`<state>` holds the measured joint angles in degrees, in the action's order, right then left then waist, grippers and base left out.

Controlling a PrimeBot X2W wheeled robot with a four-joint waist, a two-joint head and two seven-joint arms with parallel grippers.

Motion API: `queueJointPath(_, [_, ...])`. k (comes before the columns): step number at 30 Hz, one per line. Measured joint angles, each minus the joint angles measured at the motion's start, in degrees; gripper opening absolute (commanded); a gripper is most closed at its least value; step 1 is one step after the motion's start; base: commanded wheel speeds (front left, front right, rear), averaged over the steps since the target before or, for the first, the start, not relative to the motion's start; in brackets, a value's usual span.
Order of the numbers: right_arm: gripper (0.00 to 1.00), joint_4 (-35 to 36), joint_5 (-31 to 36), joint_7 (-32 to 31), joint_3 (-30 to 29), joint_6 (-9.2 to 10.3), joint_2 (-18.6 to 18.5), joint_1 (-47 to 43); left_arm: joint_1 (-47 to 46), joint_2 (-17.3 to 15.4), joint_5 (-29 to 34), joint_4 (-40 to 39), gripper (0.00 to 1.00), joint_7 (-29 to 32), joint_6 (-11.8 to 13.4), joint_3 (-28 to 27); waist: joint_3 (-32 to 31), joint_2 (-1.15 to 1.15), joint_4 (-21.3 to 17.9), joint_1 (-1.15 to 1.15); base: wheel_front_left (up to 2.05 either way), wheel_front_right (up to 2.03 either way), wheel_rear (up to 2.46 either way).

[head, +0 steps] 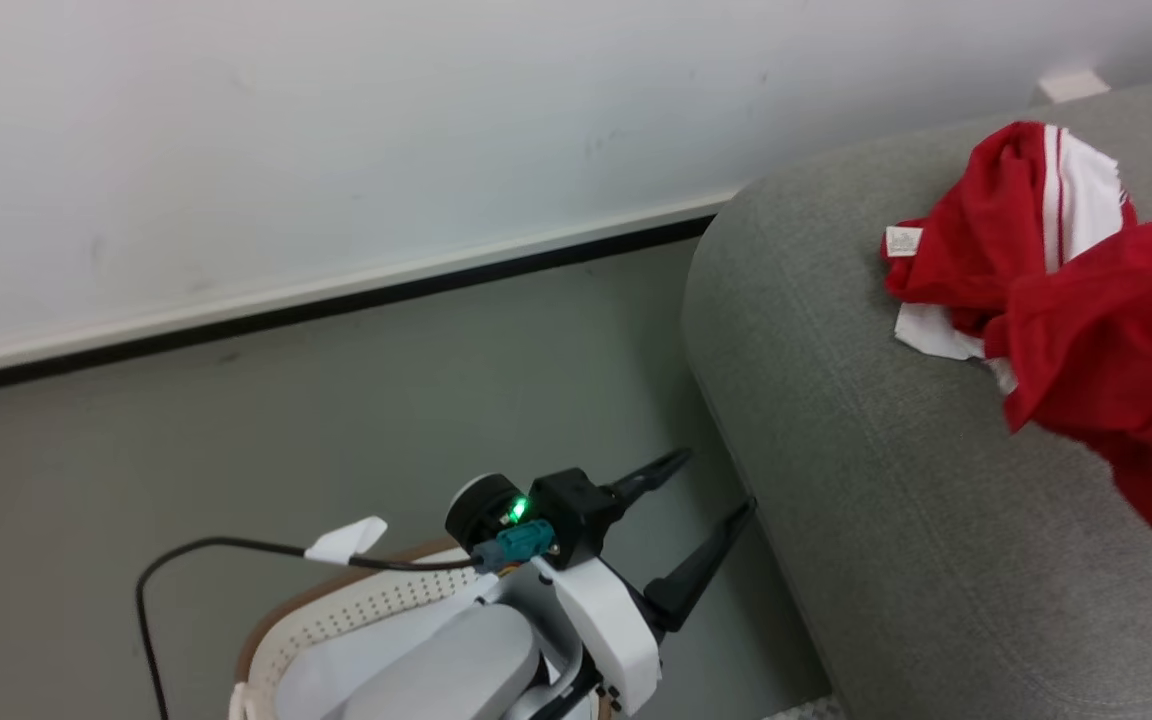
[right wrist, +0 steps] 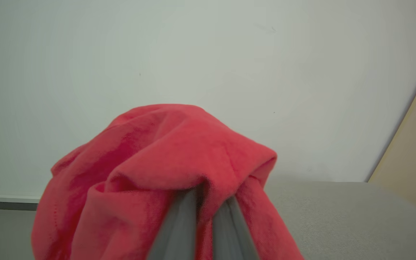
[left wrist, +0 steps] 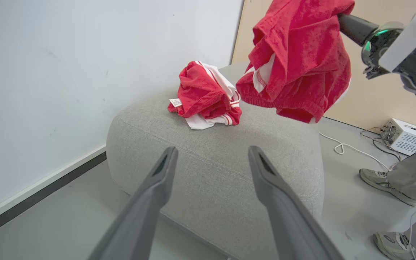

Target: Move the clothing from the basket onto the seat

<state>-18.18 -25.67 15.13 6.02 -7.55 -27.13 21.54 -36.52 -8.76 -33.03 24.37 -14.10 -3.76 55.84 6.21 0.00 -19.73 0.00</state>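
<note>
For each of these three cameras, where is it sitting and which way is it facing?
Head view: up on the robot, looking down at floor, basket, seat; left gripper open at bottom.
Left wrist view: low beside the seat, facing across it at the tagged garment; own fingers spread.
Right wrist view: above the seat, facing the wall; right gripper shut on the hanging garment.
Shared: head and left wrist views show both garments.

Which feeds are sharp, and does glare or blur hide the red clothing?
Head view: evenly lit, no glare; the crumpled red-and-white garment on the large grey fabric seat is crisp. Left wrist view: seat sharp, open left gripper soft. Right wrist view: the hanging red garment pinched in the right gripper is close and blurry.
</note>
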Motion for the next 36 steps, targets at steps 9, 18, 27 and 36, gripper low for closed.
queueJointPath(9, [0.00,-13.1,-1.3,-0.5,-3.7,0.00,-7.0,11.1,-3.9,-3.5,1.3,-2.1,1.00,2.1,0.0,-0.2,10.0,0.00,4.1,0.01,0.00,0.00,0.00])
queueJointPath(18, [0.00,-28.5,-1.0,-5.2,-1.8,0.00,-8.7,20.9,-6.0,-5.4,1.8,-4.3,1.00,2.7,0.6,-1.0,18.1,0.00,7.8,0.01,0.00,0.00,0.00])
queueJointPath(27, [0.00,-40.7,-3.2,-16.1,3.8,0.00,-8.9,26.2,-7.4,-5.8,2.0,-5.1,1.00,2.6,1.2,-1.3,22.6,0.00,9.9,0.01,0.00,0.00,0.00])
queueJointPath(36, [1.00,-42.9,-5.3,-16.1,9.1,0.00,-7.0,27.9,-6.7,-6.0,1.8,-4.1,1.00,2.1,1.4,-1.2,20.7,0.00,9.1,0.00,0.00,0.00,0.00])
